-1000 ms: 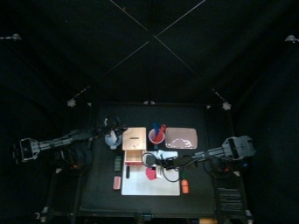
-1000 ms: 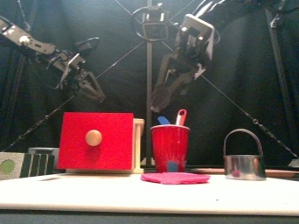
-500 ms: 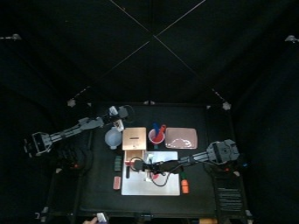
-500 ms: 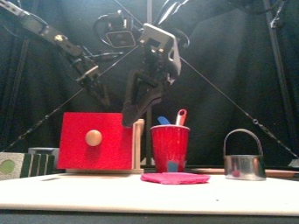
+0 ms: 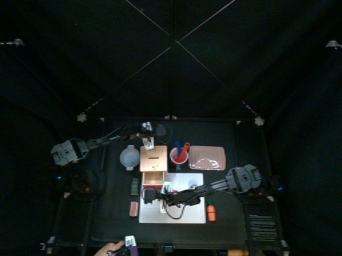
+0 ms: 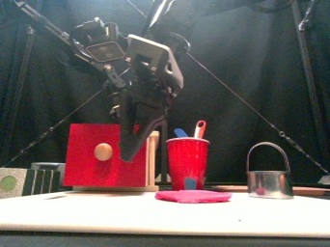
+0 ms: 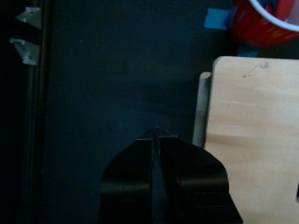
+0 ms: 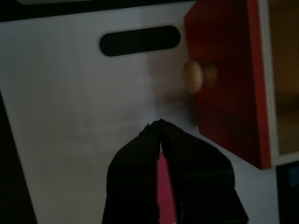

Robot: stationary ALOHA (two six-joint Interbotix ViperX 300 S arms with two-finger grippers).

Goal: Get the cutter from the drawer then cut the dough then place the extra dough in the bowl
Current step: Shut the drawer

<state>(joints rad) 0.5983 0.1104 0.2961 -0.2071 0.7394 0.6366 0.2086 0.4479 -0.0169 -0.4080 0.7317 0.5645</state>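
Observation:
The pale wooden box (image 5: pixel 154 160) shows its red drawer front (image 6: pixel 93 154) with a round knob (image 8: pixel 197 74). My right gripper (image 8: pixel 156 128) is shut with nothing in it. It hangs low over the white cutting board (image 8: pixel 82 96), just in front of the knob, and covers part of the drawer front in the front view (image 6: pixel 134 147). Flat pink dough (image 6: pixel 194 196) lies on the board. The metal cutter (image 6: pixel 268 176) stands at the front right. My left gripper (image 7: pixel 156 138) is shut and held high beside the box's top (image 7: pixel 251 105).
A red cup (image 6: pixel 188 162) with toy knives stands right of the box, and the pink tray (image 5: pixel 211 158) lies beyond it. The blue-grey bowl (image 5: pixel 130 157) is left of the box. Small toy foods (image 5: pixel 134 208) lie left of the board.
My right gripper has moved left and down across the board to the drawer front. The left arm has swung from the table's left side toward the back of the box.

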